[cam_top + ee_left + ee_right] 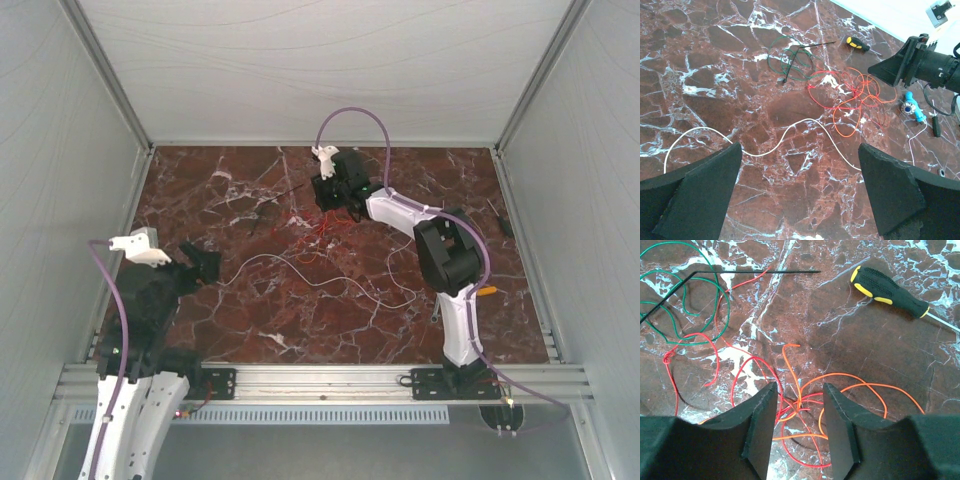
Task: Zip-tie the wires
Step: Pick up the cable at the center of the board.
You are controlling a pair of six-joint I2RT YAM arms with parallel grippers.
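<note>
None of the tying looks done. Across the marble table (250,340) the wires (325,228) lie loose and spread, not gathered into a bundle, and no tie circles them. The left gripper (205,265) hovers near the table's left side, well apart from the tangle, its jaws at their widest with nothing between them; its wrist view shows bare marble and a stretch of the white wire (807,119) below, with the tangle farther out. The right gripper (800,390) is down over the middle of the table, its jaws part-way apart and straddling the spot where the red and orange strands (790,412) cross. A gap shows on both sides of that crossing, so I judge nothing is pinched yet. The white wire snakes off alone toward the left arm, and a green coil (790,60) lies just beyond the red tangle, partly overlapping it. A yellow-and-black screwdriver (887,290) rests farther out, untouched. A thin black strip (760,272), which I take for the zip tie, lies flat and unlooped across the green coil. What is left is nearly everything: collecting the strands together, picking up the tie, wrapping it round them, threading its tail and pulling it tight.
</note>
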